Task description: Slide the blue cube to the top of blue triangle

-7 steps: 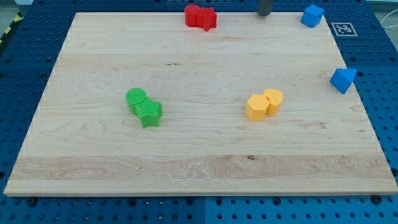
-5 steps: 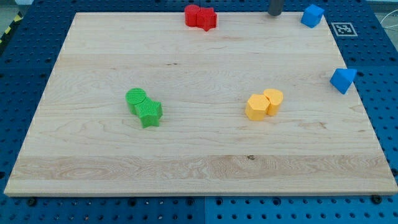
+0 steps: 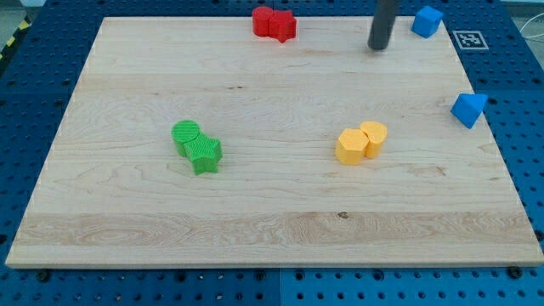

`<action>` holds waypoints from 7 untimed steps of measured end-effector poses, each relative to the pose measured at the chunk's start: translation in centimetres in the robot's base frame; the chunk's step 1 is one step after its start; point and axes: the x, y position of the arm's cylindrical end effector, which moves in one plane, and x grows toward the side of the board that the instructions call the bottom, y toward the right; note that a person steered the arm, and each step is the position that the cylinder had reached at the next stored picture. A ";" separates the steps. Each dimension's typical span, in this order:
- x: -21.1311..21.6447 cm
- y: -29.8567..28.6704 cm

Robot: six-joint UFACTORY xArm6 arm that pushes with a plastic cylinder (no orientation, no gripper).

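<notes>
You have the wooden board (image 3: 272, 212) lying on the blue perforated table (image 3: 527, 153). At the view's top right sits the blue cube (image 3: 427, 20), with my tip (image 3: 377, 47) just to its left, apart from it. Below, at the right edge, sits the blue triangle (image 3: 468, 109). The two red blocks (image 3: 274, 23) touch at top centre; the two yellow blocks (image 3: 360, 141) touch right of centre; the green cylinder (image 3: 186, 135) touches the green star (image 3: 204, 155) left of centre.
</notes>
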 end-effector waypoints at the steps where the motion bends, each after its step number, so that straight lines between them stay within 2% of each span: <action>1: 0.3 12.5; 2: -0.1 16.6; 4: -1.4 16.7; 5: -9.4 16.7; 7: -10.0 16.2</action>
